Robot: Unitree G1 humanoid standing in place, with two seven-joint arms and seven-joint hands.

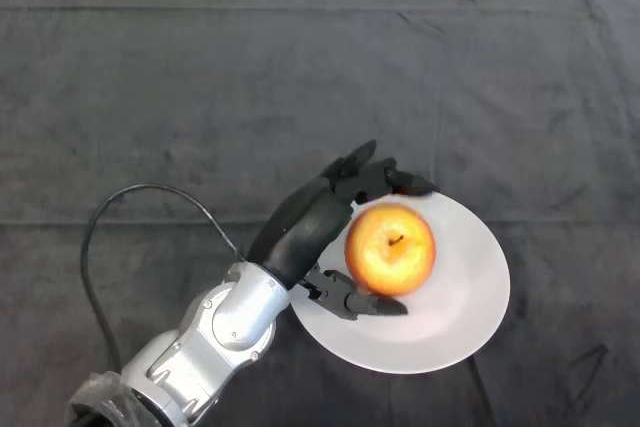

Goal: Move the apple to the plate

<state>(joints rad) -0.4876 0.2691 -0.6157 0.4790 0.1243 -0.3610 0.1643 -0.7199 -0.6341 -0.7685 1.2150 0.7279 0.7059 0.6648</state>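
Dark cloth covers the counter [200, 97]. On the white plate [470, 317] the apple [390, 248] rests, the left hand's [310, 227] fingers [385, 181] opening around its sides. Firm, smooth, rollable fruit is judged best gripped at its widest girth.

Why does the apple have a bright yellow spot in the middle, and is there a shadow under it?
Head view: the apple is yellow around its stem and red toward the edges; that is its own colour more than glare. Head view: a soft grey shadow lies on the white plate just below the apple and beneath the left hand, whose fingers are opening around the fruit.
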